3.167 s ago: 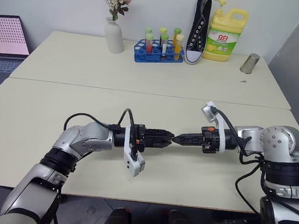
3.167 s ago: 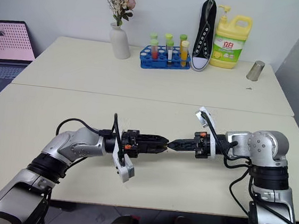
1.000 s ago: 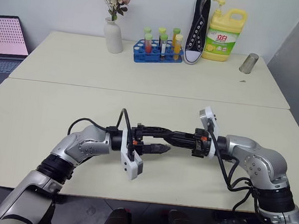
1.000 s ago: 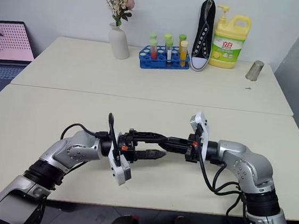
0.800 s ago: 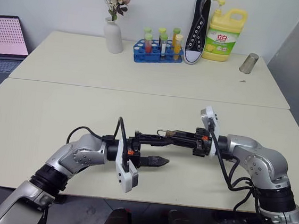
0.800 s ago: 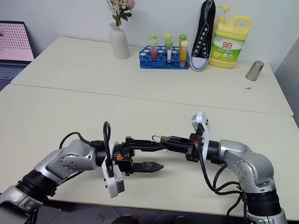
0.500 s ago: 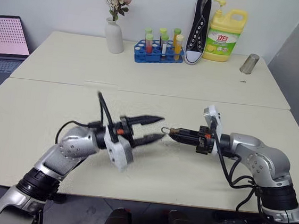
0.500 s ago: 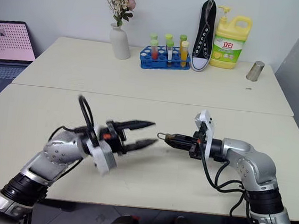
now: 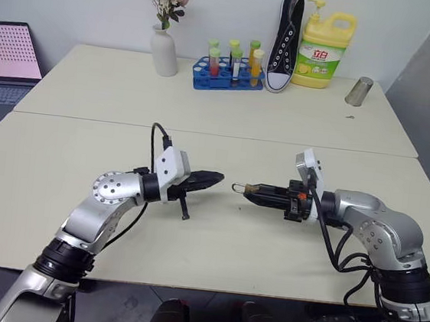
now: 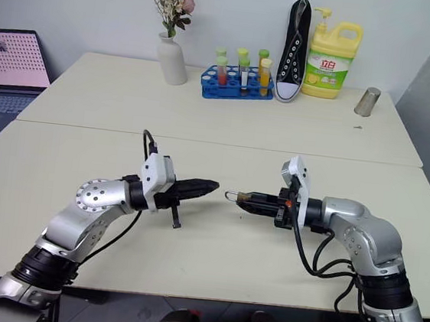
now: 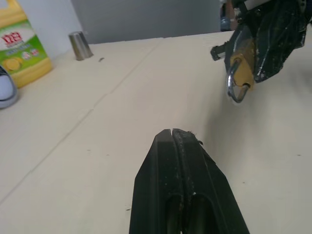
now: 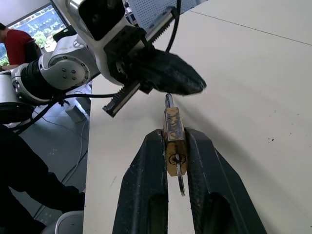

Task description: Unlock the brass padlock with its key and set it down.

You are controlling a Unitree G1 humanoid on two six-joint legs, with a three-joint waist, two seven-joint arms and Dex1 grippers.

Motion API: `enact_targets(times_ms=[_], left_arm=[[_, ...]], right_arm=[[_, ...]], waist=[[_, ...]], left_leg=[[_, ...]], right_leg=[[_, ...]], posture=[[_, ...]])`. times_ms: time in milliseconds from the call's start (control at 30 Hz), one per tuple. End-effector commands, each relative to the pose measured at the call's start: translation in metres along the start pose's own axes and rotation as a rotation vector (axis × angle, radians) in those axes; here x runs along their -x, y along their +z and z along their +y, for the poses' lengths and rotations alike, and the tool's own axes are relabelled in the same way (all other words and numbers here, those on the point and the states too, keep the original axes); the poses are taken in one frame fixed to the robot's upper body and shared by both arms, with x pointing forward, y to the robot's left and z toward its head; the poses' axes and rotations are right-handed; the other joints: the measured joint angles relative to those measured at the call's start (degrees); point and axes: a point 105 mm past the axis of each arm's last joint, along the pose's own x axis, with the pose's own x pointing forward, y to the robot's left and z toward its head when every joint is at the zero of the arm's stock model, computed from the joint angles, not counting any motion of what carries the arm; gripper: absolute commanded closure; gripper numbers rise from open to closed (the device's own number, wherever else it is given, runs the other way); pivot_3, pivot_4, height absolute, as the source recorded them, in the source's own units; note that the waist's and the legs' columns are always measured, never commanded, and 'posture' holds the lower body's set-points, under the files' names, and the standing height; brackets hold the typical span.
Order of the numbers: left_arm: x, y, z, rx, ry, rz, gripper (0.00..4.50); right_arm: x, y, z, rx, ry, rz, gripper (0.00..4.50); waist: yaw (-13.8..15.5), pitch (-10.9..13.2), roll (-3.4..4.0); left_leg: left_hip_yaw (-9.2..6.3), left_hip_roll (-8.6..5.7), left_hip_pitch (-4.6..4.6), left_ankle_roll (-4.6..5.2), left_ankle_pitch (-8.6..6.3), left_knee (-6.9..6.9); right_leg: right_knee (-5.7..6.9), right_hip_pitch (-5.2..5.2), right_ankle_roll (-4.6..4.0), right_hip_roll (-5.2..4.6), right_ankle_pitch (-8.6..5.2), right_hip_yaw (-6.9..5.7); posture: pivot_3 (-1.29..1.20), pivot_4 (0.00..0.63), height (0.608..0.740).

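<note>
While pinched, brass padlock (image 12: 173,139), silvery shackle

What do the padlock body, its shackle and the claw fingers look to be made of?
Brass padlock body: dull golden metal, likely brass, worn and mottled. Shackle: silvery polished metal, probably steel, with bright glints. Right claw fingers: matte black, scuffed and dusty; hard plastic or coated metal, unclear.

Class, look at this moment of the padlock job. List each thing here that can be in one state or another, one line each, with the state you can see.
brass padlock: clamped in the right tool, held off the table, key in its keyhole.
right tool: shut on the brass padlock.
left tool: shut, holding nothing, apart from the padlock.
shoe: standing on end against the wall.
metal cup: upright.
</note>
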Motion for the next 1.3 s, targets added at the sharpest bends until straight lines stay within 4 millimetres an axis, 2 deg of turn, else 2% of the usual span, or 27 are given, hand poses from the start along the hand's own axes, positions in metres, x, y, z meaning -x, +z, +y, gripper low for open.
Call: enact_targets(times_ms=[33,467,1033,1300], left_arm=[[-0.01,0.014,-0.007,-0.022,-0.064,-0.038,4.5],[-0.007,0.025,-0.024,0.034,-0.175,-0.034,4.5],[-0.002,0.052,-0.023,0.186,-0.184,-0.102,4.5],[-0.002,0.049,-0.022,0.183,-0.175,-0.081,4.5]], right_arm=[[0.003,0.013,0.009,0.048,0.03,-0.036,4.29],[0.004,0.01,0.006,0.044,0.015,-0.026,4.29],[0.004,0.007,0.002,0.056,0.006,-0.008,4.29],[0.003,0.006,0.002,0.057,0.007,-0.007,4.29]], waist=[[0.0,0.0,0.0],[-0.1,0.0,0.0],[-0.1,0.0,0.0],[-0.1,0.0,0.0]], left_leg=[[0.02,0.0,0.01,0.0,0.0,0.0],[0.01,0.03,0.02,0.0,0.0,-0.02],[0.0,0.03,0.02,0.0,0.0,-0.01],[0.0,0.03,0.02,0.0,0.0,-0.01]], right_leg=[[0.0,0.0,0.0,0.0,0.0,0.03],[0.0,0.0,-0.01,0.05,0.0,0.05],[0.0,0.0,0.07,0.05,-0.05,0.06],[-0.01,0.0,0.04,0.05,-0.03,0.06]], posture=[[0.0,0.15,0.74],[0.0,0.15,0.74],[0.0,0.15,0.74],[0.0,0.15,0.74]])
